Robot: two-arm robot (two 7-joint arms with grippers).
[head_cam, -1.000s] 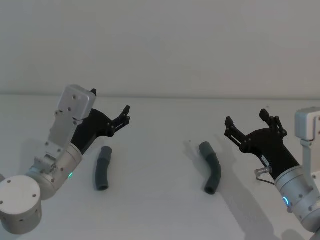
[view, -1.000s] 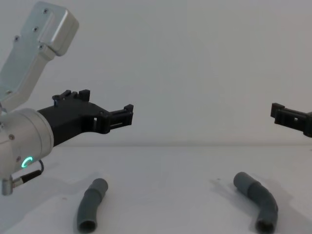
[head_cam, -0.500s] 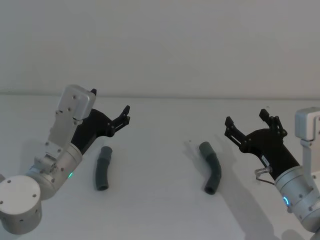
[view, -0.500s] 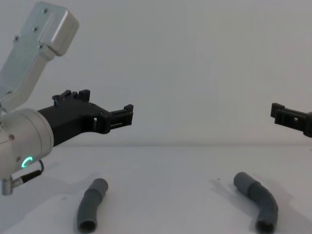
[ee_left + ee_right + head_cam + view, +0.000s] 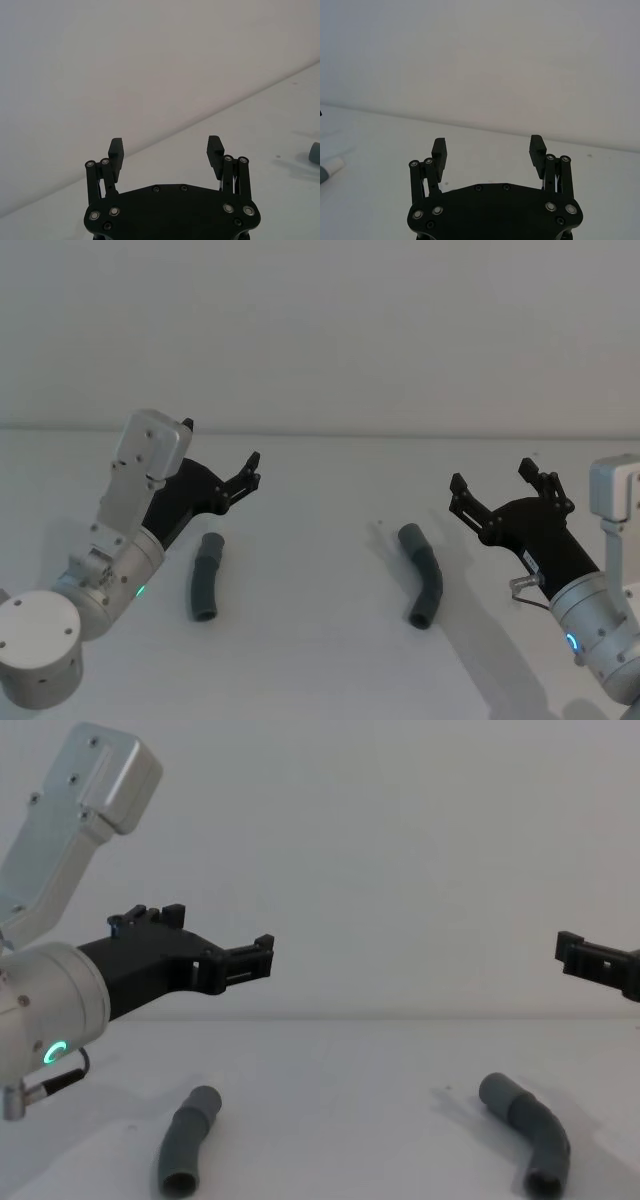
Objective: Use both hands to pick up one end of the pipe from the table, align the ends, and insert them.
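Two pipe pieces, and you hold neither. Where are they?

Both lie flat on the table (image 5: 310, 650), well apart. The left piece (image 5: 205, 577) is near my left arm, only slightly bent. The right piece (image 5: 424, 575) curves more and lies to the inside of my right arm. In the chest view the left piece's near end shows an open mouth (image 5: 178, 1184), and the right one's looks the same.

And your fingers?

My left gripper (image 5: 165, 147) hangs in the air above and a little past the left piece, fingers spread wide with nothing between them. My right gripper (image 5: 487, 147) hovers to the outside of the right piece, also spread and empty. I judge they are wide so each can drop over a cuff without nudging it.

Why one piece per side?

It suits the job, I think: each arm has its own piece in reach, and the gap between leaves room to bring the ends together. At the edge of my right wrist view a grey cuff carries a pale tip (image 5: 335, 164); I take it for the narrow end. Nothing is lifted yet, so grasping comes first.
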